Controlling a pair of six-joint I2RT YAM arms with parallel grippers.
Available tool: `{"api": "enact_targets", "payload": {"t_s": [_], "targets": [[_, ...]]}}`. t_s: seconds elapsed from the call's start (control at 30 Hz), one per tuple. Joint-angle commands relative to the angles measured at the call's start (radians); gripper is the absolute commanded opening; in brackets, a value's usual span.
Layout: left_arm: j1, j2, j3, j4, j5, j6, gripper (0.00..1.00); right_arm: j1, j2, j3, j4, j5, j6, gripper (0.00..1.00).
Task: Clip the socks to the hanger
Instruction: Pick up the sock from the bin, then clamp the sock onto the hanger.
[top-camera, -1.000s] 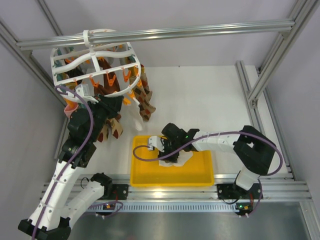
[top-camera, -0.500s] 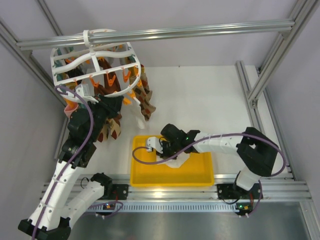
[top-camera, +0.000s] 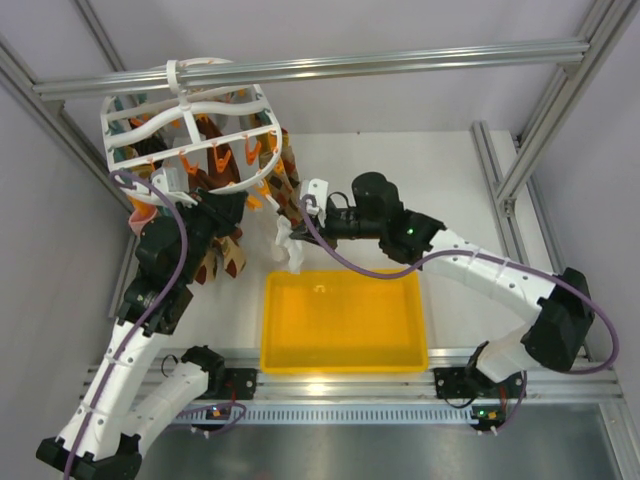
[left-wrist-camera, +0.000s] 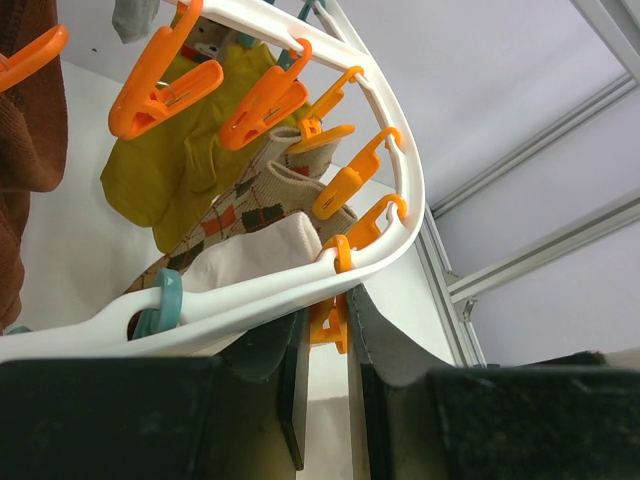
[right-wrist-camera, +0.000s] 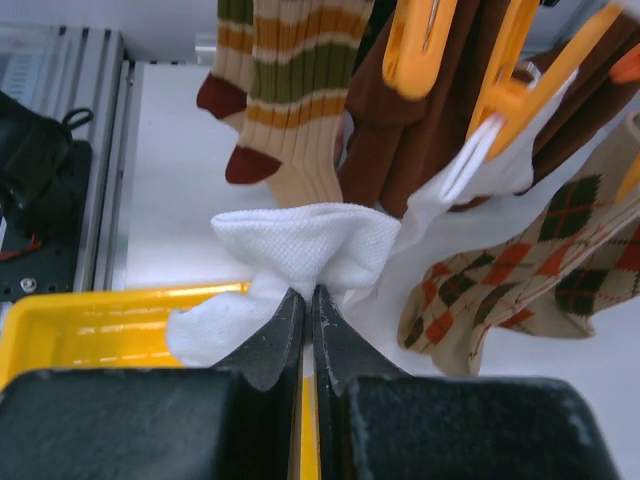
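The hanger (top-camera: 190, 110), a white lattice with orange clips, hangs at the back left. My left gripper (left-wrist-camera: 328, 330) reaches up under its rim (left-wrist-camera: 400, 170), shut on an orange clip (left-wrist-camera: 335, 325). A cream-white sock (left-wrist-camera: 260, 250) hangs just behind that rim. My right gripper (right-wrist-camera: 308, 292) is shut on a bunched white sock (right-wrist-camera: 300, 245), held in the air beside the hanging socks. In the top view that sock (top-camera: 290, 248) dangles below the right gripper (top-camera: 300, 228), close to the hanger's near right side. Another white sock (right-wrist-camera: 480, 170) hangs from an orange clip.
A yellow tray (top-camera: 340, 366) lies at the near edge between the arm bases. Brown, striped and argyle socks (right-wrist-camera: 300, 90) hang from the hanger. Aluminium frame rails (top-camera: 520, 160) run along the right side and across the back.
My right gripper shut on the white sock in the yellow tray, lifted it out and carried it back-left to the hanger. The left arm has not moved.
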Motion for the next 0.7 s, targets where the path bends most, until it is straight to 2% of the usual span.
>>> {"api": "enact_targets", "payload": {"t_s": [0.0,0.17,0.67], "targets": [[0.011,0.024,-0.001,0.062,-0.037,0.008,0.0,0.005,0.047,0.07,0.129,-0.041,0.105,0.0],[0.011,0.015,-0.001,0.065,-0.033,0.01,0.0,0.008,0.093,0.075,0.226,-0.053,0.232,0.0],[0.012,-0.008,-0.018,0.06,-0.013,0.022,0.0,-0.009,0.203,0.188,0.277,-0.101,0.246,0.0]]}}
